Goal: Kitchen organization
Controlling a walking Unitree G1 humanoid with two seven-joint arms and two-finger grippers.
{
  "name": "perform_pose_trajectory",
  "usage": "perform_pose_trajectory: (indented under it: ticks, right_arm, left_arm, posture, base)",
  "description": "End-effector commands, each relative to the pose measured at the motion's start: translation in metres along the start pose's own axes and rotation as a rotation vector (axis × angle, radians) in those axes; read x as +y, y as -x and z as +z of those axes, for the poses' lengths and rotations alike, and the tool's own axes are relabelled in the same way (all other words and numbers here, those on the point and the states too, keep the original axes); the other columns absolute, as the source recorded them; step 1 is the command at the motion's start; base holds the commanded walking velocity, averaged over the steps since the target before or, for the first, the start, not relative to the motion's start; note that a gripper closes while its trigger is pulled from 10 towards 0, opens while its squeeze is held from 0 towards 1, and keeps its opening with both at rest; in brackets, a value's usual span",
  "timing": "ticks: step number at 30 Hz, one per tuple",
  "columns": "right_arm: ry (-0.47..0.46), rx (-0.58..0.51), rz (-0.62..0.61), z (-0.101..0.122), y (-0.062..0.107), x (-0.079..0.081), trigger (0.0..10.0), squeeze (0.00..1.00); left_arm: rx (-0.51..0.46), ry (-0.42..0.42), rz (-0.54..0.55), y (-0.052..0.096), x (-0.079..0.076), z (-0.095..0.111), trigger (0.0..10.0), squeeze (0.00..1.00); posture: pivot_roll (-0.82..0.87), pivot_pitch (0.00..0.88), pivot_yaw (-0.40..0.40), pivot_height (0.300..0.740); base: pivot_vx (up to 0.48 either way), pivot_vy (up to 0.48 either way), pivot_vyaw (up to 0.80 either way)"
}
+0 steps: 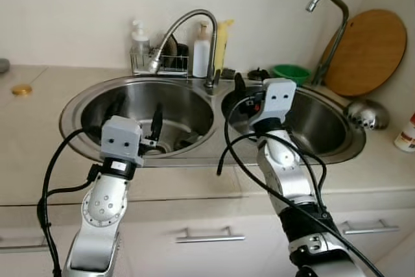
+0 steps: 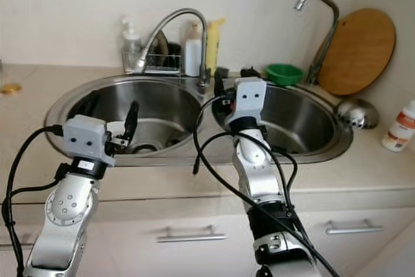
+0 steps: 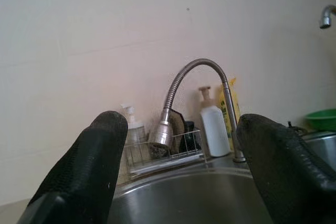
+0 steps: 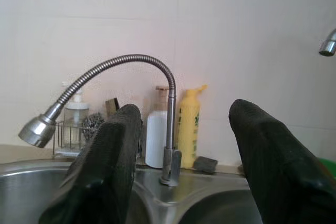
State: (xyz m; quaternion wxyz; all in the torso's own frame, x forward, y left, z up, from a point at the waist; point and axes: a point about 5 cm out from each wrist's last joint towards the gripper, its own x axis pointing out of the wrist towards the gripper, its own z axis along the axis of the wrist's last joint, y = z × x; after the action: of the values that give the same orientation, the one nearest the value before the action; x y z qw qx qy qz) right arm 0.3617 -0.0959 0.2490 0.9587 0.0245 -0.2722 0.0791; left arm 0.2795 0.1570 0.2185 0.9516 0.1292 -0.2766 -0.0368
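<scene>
Fingers [image 3: 89, 177] parted before gooseneck faucet [image 3: 197, 77]

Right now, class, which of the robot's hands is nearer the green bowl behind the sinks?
The right hand: it hovers over the right basin, just left of the green bowl. The left hand is over the left basin, far off.

light: soft, even, bright | shadows: faint | glare: steel basins | blur: wrist-view foreground
</scene>
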Motion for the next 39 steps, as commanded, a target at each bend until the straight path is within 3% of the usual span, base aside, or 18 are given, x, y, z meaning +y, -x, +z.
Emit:
perform_pose_trajectory:
  ticks: [1, 7, 14, 39]
  right_arm:
    - [0.023, 0.005, -0.025, 0.001, 0.003, -0.011, 10.0, 0.00]
    - [0.021, 0.023, -0.013, -0.002, 0.009, -0.006, 10.0, 0.00]
    - [0.030, 0.035, -0.011, -0.003, 0.015, -0.004, 10.0, 0.00]
    - [0.009, 0.016, 0.030, -0.002, 0.029, 0.007, 10.0, 0.00]
  left_arm:
    - [-0.018, 0.014, -0.015, -0.001, -0.006, 0.005, 10.0, 0.00]
    - [-0.027, 0.012, -0.017, -0.001, -0.005, 0.006, 10.0, 0.00]
    - [-0.048, -0.004, -0.031, -0.001, -0.009, 0.007, 10.0, 0.00]
    - [-0.060, -0.025, -0.063, 0.002, -0.018, 0.006, 10.0, 0.00]
  posture:
    - [0.07, 0.000, -0.078, 0.736]
    - [0.07, 0.000, -0.077, 0.736]
    - [0.06, 0.000, -0.071, 0.736]
    - [0.05, 0.000, -0.076, 0.736]
  base:
    - [0.000, 0.480, 0.00]
    - [0.000, 0.480, -0.07]
    - [0.000, 0.000, -0.43]
    - [0.000, 0.000, -0.79]
